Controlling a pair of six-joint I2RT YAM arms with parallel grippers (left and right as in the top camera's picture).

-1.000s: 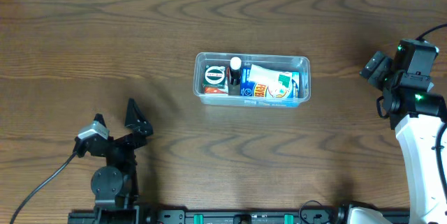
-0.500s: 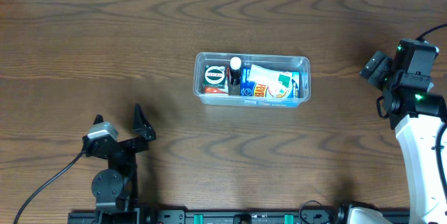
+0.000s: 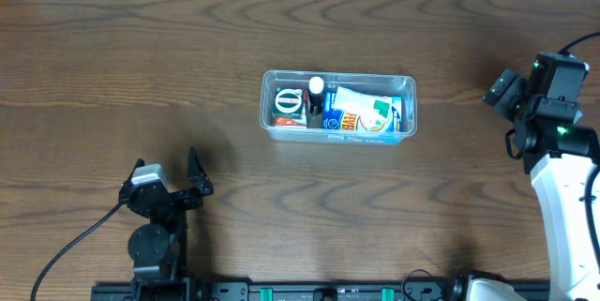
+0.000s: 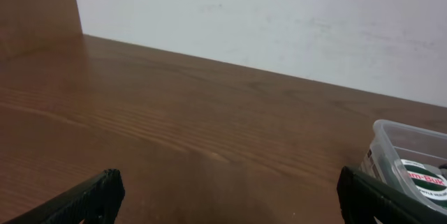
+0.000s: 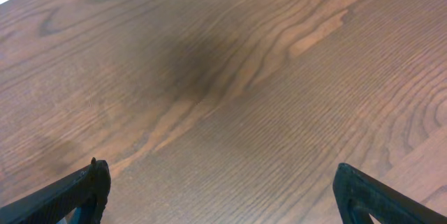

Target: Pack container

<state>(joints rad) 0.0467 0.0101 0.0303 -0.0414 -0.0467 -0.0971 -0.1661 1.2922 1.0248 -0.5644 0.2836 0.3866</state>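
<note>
The clear plastic container [image 3: 338,105] sits at the table's middle, holding several small packets and a dark bottle with a white cap [image 3: 316,92]. Its left end shows at the right edge of the left wrist view [image 4: 412,161]. My left gripper [image 3: 171,172] is open and empty near the front left edge, well away from the container. In its wrist view the fingers [image 4: 227,192] spread wide over bare wood. My right gripper [image 3: 503,93] is at the far right, open and empty; its wrist view [image 5: 220,189] shows only wood between the fingers.
A white wall [image 4: 279,15] rises behind the table's far edge. A black cable [image 3: 66,245] runs from the left arm toward the front left corner. The right arm's white link [image 3: 567,207] stands along the right edge.
My left gripper has drawn back toward the front edge and turned more upright. The right arm and the container have not moved.
</note>
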